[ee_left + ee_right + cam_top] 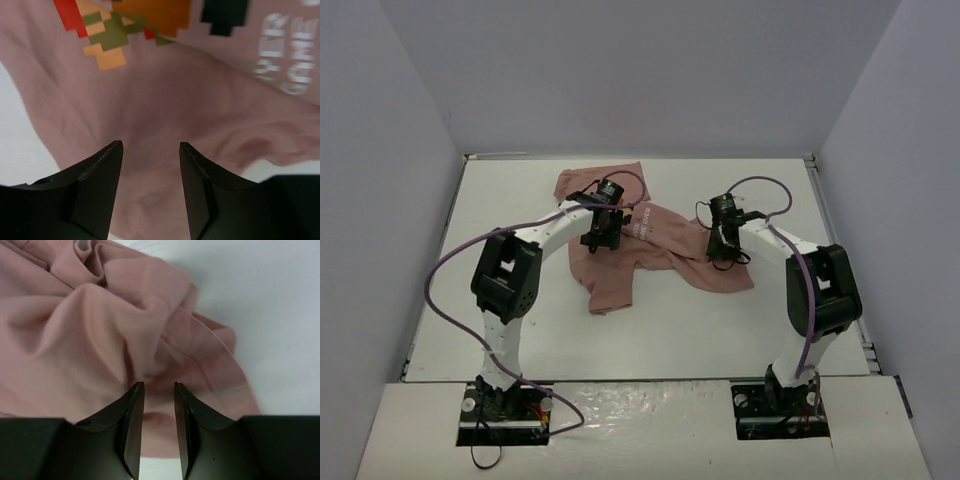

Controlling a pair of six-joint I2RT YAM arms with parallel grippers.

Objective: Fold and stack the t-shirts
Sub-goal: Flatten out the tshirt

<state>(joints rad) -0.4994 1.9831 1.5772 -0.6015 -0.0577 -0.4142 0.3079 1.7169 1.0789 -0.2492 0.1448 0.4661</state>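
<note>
The dusty-pink t-shirt [650,245] lies crumpled across the middle of the white table. Its pixel-art print [122,25] and white text [290,60] show in the left wrist view. My left gripper [597,240] is low over the shirt's left part, just below the print. Its jaws [150,150] are open with smooth pink cloth between and under them. My right gripper [722,250] is on the shirt's right part. Its fingers [159,387] stand a narrow gap apart, and gathered folds of pink cloth [100,325] run into their tips.
The white table [770,190] is walled by grey panels at the back and both sides. Purple cables loop from both arms. A shirt flap [590,180] reaches toward the back. Bare table [270,315] lies right of the shirt's edge.
</note>
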